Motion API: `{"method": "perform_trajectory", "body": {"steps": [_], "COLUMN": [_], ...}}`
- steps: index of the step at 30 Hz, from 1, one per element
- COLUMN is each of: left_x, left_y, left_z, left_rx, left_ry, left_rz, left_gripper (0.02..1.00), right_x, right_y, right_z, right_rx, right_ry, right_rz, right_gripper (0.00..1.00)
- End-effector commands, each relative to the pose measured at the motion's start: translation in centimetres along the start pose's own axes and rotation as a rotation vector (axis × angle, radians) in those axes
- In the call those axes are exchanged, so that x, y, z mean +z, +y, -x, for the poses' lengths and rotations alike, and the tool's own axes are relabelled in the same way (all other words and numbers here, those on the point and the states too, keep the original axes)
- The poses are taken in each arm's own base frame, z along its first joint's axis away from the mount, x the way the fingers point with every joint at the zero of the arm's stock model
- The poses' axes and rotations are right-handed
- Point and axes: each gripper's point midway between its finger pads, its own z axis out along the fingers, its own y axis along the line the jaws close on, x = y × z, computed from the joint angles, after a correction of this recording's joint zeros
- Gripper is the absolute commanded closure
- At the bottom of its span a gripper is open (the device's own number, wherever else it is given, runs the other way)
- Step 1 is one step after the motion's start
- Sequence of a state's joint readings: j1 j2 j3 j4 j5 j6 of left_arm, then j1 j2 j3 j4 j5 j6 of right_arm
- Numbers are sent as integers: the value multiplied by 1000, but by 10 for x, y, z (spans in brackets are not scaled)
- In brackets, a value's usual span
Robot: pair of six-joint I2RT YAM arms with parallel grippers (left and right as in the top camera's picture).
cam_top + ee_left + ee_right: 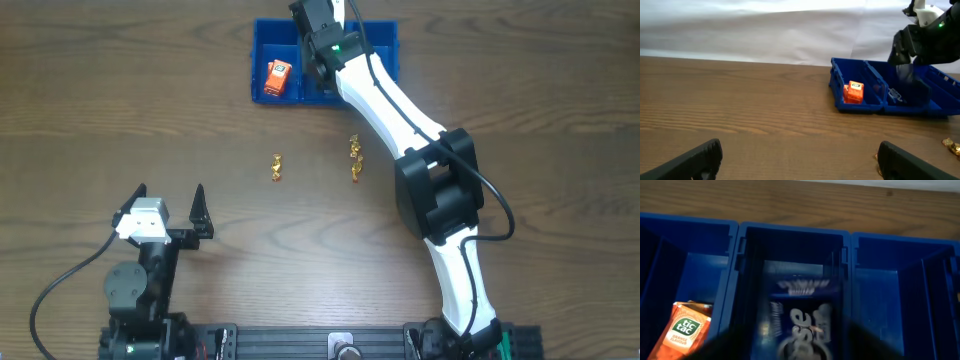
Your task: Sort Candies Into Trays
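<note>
A blue tray (262, 40) with several compartments stands at the far middle of the table. An orange candy box (278, 78) lies in its left compartment (687, 327). My right gripper (322, 72) hangs over the middle compartment, fingers spread and open (800, 350). A blue candy packet (802, 315) shows blurred between and below them, inside that compartment (914, 82). Three gold-wrapped candies (277, 167) (354, 146) (358, 168) lie on the table in front of the tray. My left gripper (170, 195) stands open near the left front, holding nothing (800, 155).
The right arm (400, 110) slants across the table from the right front to the tray, passing beside the two right gold candies. The tray's right compartment (880, 290) holds nothing. Bare wood lies to the left of the tray.
</note>
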State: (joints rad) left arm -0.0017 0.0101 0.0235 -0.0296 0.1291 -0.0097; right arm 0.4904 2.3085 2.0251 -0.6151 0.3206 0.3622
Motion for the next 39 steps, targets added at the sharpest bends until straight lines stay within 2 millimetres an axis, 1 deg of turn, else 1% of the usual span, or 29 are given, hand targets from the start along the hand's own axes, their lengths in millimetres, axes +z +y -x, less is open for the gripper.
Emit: {"method": "perform_trajectory", "body": {"steps": [1,4,5,7,9,10,11,12,13,14,15,16,17,18,19,21,23,25,27,28,32,33,37,39], "left_x": [1,1,1,1,1,1,1,1,1,1,1,1,1,1,1,1,1,1,1,1,1,1,1,1], "left_y": [-2,-2,-2,-2,-2,-2,-2,-2,-2,-2,-2,-2,-2,-2,-2,-2,-2,-2,-2,-2,-2,-2,-2,-2], "left_z": [-17,-17,-17,-17,-17,-17,-17,-17,-17,-17,-17,-17,-17,-17,-17,-17,-17,-17,-17,-17,-17,-17,-17,-17], "left_rx": [2,2,2,2,2,2,2,2,2,2,2,2,2,2,2,2,2,2,2,2,2,2,2,2], "left_ry": [49,49,49,49,49,49,49,49,49,49,49,49,49,49,49,49,49,49,49,49,49,49,49,49], "left_rz": [-14,-15,-14,-14,-14,-14,-14,-14,-14,-14,-14,-14,-14,-14,-14,-14,-14,-14,-14,-14,-14,-14,-14,-14], "left_gripper": [20,20,20,20,20,20,23,20,20,20,23,20,23,20,23,20,23,20,20,20,23,20,20,20], "right_x": [-2,-5,-9,-24,-58,-84,-103,-120,-133,-145,-152,-160,-162,-164,-162,-153,-139,-123,-108,-104,-83,-80,-70,-66], "right_y": [14,15,15,14,11,12,14,17,21,28,33,39,43,46,53,69,86,97,102,104,108,109,115,116], "right_z": [0,2,6,17,34,36,33,25,14,-3,-17,-37,-53,-64,-80,-102,-124,-143,-161,-166,-199,-204,-219,-224], "right_rx": [5,5,4,4,17,16,0,-12,-33,-55,-71,-94,-111,-118,-122,-141,-152,-154,-139,-138,-133,-132,-132,-116], "right_ry": [4,1,4,4,8,33,60,96,137,189,232,289,339,370,411,462,511,547,584,589,649,660,676,684], "right_rz": [59,62,61,61,63,67,70,70,78,78,70,57,47,38,23,55,95,120,130,133,109,101,88,75], "right_gripper": [1,1,1,1,1,1,1,1,1,1,1,1,1,1,1,1,1,1,1,1,1,1,5,23]}}
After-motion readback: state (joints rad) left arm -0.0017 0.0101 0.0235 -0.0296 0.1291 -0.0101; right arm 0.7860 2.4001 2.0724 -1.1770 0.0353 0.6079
